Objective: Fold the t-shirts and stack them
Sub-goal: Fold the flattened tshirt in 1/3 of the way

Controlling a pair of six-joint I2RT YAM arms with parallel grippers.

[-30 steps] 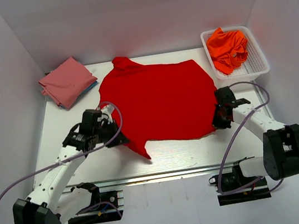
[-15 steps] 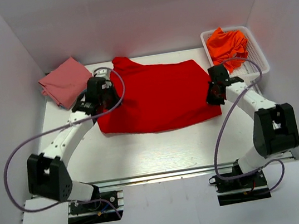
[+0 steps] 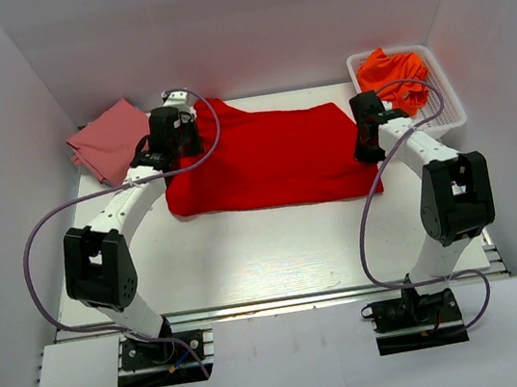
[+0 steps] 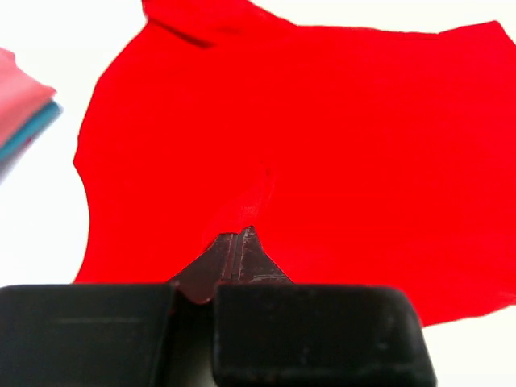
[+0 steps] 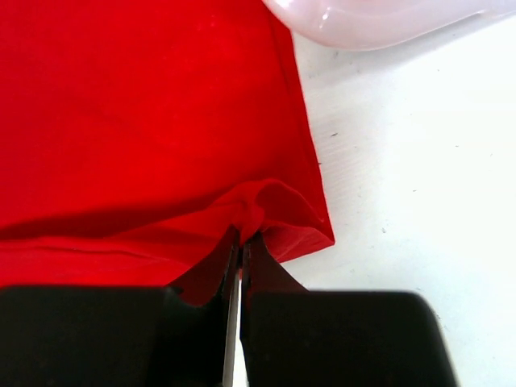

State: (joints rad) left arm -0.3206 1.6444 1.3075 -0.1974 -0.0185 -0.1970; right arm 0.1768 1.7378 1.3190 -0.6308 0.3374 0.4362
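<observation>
White table [image 3: 277, 249], white walls. Red t-shirt [image 3: 273, 157] doubled over, flat, left of basket [image 3: 446, 112]. Left gripper [image 4: 238, 242] pinches shirt edge far from basket; right gripper [image 5: 240, 242] pinches edge nearest basket.

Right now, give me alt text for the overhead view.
The left pincer and right pincer each grip a side edge of a red t-shirt on the table. A pink shirt lies far left; orange shirts sit in a basket far right.

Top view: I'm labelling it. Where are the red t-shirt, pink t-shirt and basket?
red t-shirt [image 3: 268, 158], top view, middle of the cloth.
pink t-shirt [image 3: 107, 143], top view, middle of its top face.
white mesh basket [image 3: 442, 106], top view, bare floor near the right rim.
</observation>
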